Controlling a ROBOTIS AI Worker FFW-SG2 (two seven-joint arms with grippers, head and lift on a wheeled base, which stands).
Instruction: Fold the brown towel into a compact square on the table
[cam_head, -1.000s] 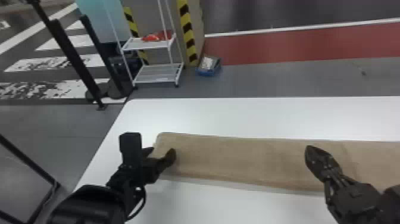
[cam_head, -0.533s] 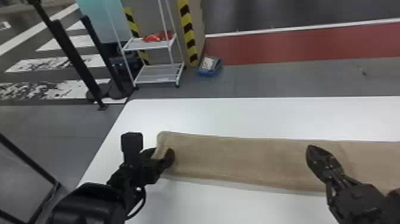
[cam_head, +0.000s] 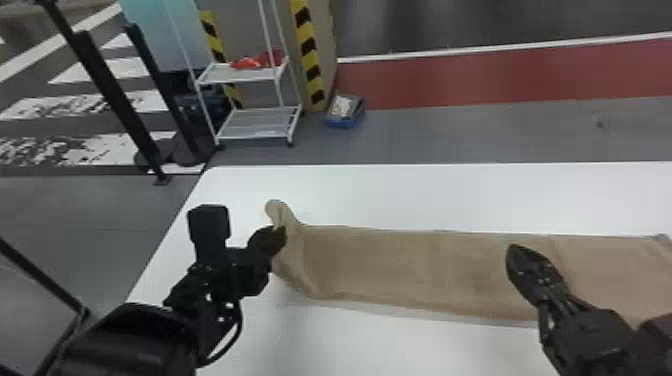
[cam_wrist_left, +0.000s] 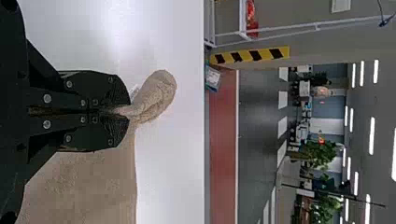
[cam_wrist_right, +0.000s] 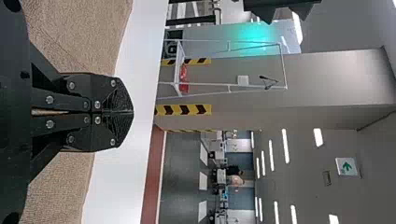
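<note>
Brown towel (cam_head: 390, 265) pinched in closed left gripper (cam_head: 281, 237).

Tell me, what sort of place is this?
Likely a large indoor workshop or test hall: it has rows of ceiling lights, black-and-yellow hazard tape, and crosswalk-like white stripes on the floor.

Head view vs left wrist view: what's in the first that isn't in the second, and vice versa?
Head view: right hand over the brown towel, teal panel.
Left wrist view: ceiling lights, plants.
Both: left hand pinching the towel's end, white table, red floor strip.
</note>
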